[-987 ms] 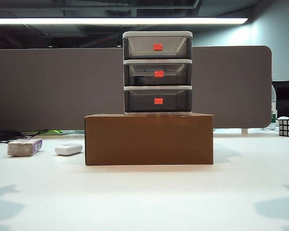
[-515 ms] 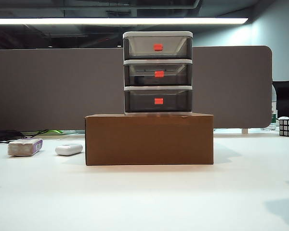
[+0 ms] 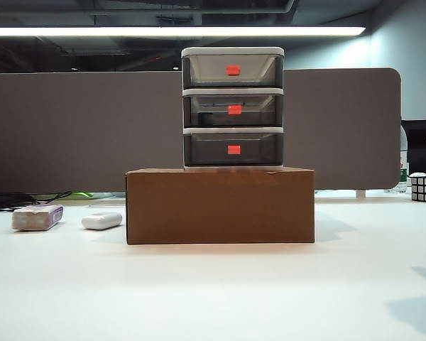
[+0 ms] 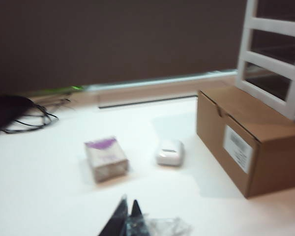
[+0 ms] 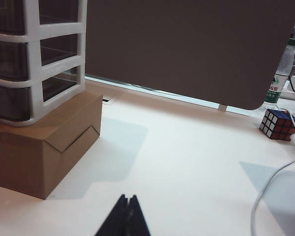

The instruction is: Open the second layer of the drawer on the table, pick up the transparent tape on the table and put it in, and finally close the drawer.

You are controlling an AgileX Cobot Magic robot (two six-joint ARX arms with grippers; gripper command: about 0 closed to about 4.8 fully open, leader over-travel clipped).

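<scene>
Large plain white table [image 3: 213, 298]. Brown cardboard box [image 3: 220, 206] at centre, far side. On box: grey-white three-tier drawer [image 3: 232, 108]; second layer [image 3: 233, 109] fully pushed in, red-orange tab at front. Transparent tape [image 4: 162, 227], glassy ring, close by left gripper [image 4: 129, 216]; whether they touch, cannot tell. Left gripper fingers closed. Right gripper [image 5: 127, 209] above bare table right of box, fingers pressed together, empty.

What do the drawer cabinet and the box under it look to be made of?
The drawer: apparently plastic, with a glossy pale frame and smoky see-through trays carrying red-orange tabs. The box: seemingly matte brown cardboard, with a folded flap seam and a white label visible in the left wrist view. Neither gripper touches them.
</scene>
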